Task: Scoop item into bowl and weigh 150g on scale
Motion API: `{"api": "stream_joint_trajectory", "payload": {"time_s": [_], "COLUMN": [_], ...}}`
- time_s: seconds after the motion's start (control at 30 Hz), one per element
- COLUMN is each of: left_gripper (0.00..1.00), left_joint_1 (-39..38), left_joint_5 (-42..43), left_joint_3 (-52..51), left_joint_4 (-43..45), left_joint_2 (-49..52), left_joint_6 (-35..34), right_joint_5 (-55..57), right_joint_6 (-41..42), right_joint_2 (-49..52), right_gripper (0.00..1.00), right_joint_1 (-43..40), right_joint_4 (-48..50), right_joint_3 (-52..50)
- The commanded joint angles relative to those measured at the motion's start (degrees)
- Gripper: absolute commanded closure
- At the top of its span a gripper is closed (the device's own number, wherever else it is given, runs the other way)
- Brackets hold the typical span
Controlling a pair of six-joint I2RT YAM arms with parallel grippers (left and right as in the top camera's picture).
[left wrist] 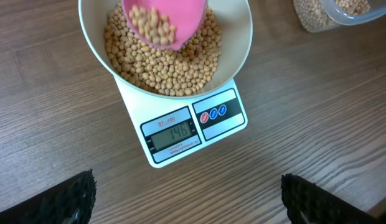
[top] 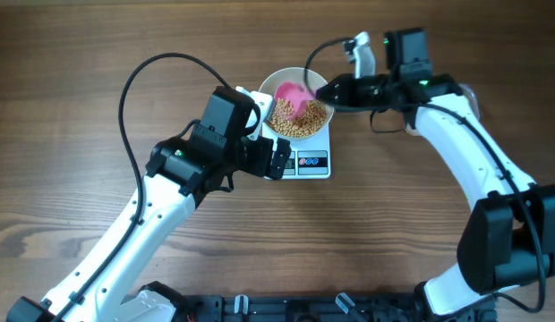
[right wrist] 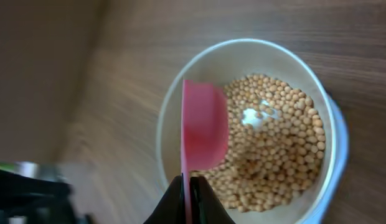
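From my station, the white bowl (top: 276, 80) sits on the white kitchen scale (top: 311, 164), near the middle of the wooden table (top: 81, 72). It covers most of the scale's platform and leaves only the display strip and buttons showing on the edge nearest the arms. The bowl holds a good layer of soybeans (top: 303, 125). They are tan and round, and they spread across the bottom and a little way up the wall. In the right wrist view one small bare white patch shows through them near the centre.

My right gripper (top: 325, 92) is pinching the handle of a pink scoop (top: 293, 97), with its fingers (right wrist: 171, 208) pressed together on the thin pink edge. The scoop hangs over the bowl inside the rim and is tilted. The left wrist view shows a small clutch of beans lying in its cup, just above the heap.

My left gripper (top: 276, 159) is spread wide and holds nothing. It hovers at the display side of the scale, with its dark ridged fingertips (left wrist: 71, 199) well apart at the bottom corners of its own view. The grey display is lit with three digits, but the last one is too small for me to be sure of.

At the upper right of the left wrist view stands a clear plastic tub (left wrist: 330, 15), apart from the scale, with more beans inside.
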Motion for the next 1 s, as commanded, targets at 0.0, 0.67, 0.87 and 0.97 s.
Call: {"api": "stream_joint_trajectory", "payload": {"time_s": [0.0,0.67,0.87,0.97], "left_gripper": [0.00,0.00,0.00,0.00], "left_joint_1": [0.4,0.4,0.4,0.4], "left_joint_5": [-0.3,-0.3,-0.3,-0.3], "left_joint_3": [0.9,0.9,0.9,0.9], "left_joint_4": [0.1,0.1,0.1,0.1], "left_joint_2": [-0.2,-0.2,-0.2,-0.2], "left_joint_6": [-0.3,-0.3,-0.3,-0.3], "right_joint_5": [-9.1,-22.2,-22.2,-22.2], "right_joint_6": [12.0,25.4,25.4,25.4], "right_joint_2": [-1.2,-1.2,-1.2,-1.2], "right_gripper": [0.96,0.96,0.96,0.96], "right_joint_1": [-2.0,-25.5,-30.8,-32.4], "right_joint_4": [2.6,16.7,16.9,18.4], "right_joint_3": [0.5,0.5,0.5,0.5]}}
